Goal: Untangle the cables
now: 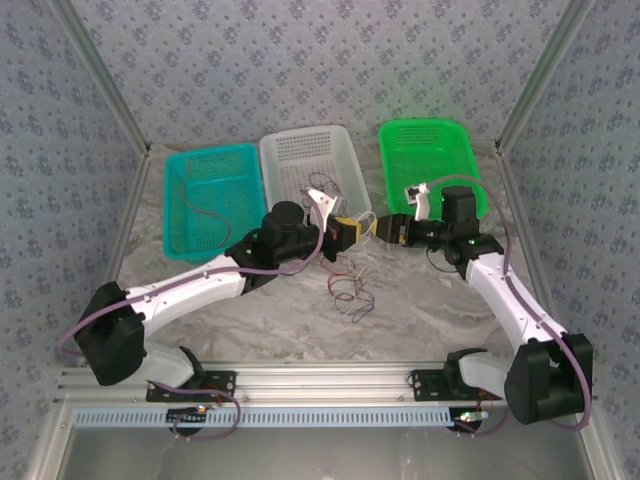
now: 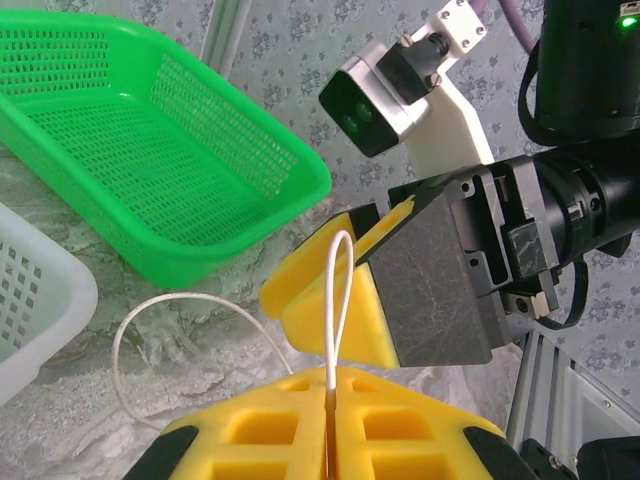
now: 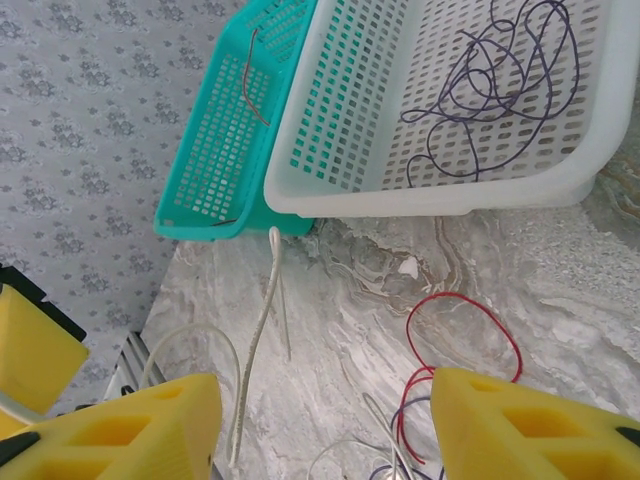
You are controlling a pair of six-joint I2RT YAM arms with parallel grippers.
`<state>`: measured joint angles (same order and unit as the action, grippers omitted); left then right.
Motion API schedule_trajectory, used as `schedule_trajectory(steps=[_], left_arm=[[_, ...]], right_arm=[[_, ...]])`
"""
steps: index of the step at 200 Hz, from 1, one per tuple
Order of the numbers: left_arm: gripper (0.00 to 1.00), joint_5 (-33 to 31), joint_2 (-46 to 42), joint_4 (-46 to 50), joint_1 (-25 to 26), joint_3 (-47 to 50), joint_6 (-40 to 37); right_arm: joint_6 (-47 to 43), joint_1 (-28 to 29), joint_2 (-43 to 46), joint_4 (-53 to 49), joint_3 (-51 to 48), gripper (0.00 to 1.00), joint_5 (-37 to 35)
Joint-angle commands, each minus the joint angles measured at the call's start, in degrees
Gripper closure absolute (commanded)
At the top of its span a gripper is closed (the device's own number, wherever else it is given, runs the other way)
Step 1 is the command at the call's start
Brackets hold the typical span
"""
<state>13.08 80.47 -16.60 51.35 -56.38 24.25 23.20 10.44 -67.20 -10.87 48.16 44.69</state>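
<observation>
From above, the left end effector (image 1: 347,232) and right end effector (image 1: 390,231) sit nose to nose, just beyond the tangle (image 1: 350,290) on the surface (image 1: 450,320) and near the white basket (image 1: 300,160).

In the left wrist view, the left one is clenched on a whitish cable (image 2: 340,290). The cable's loop stands up in front of the right one's fingers.

In the right wrist view, that end effector is released, its fingers wide. The whitish cable trails between them, with a red cable (image 3: 470,310) to the right.

A hard pull could cinch the tangle tighter, or the thin cable could slip free.
</observation>
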Motion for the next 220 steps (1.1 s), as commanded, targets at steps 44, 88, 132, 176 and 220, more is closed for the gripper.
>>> schedule_trajectory(steps=[44, 88, 132, 176, 220], left_arm=[[0.91, -0.9, -3.1, -3.3, -0.3, 2.8, -2.0], [0.91, -0.7, -3.5, -4.7, -0.3, 3.4, -2.0], [0.91, -0.6, -2.6, -8.5, -0.3, 3.7, -1.6], [0.91, 0.1, -1.0, -12.9, -0.3, 3.4, -0.6], [0.91, 0.5, -0.6, -14.9, -0.3, 4.0, -0.3]], right_arm=[[4.7, -0.8, 0.1, 4.2, -0.2, 0.32, 4.3], [5.7, -1.3, -0.4, 5.6, -0.3, 0.36, 6.0], [5.9, 1.0, -2.2, 7.3, -0.1, 0.38, 9.4], [7.0, 1.8, -2.8, 9.3, -0.6, 0.4, 9.7], [11.9, 1.1, -2.8, 13.9, -1.5, 0.29, 7.2]])
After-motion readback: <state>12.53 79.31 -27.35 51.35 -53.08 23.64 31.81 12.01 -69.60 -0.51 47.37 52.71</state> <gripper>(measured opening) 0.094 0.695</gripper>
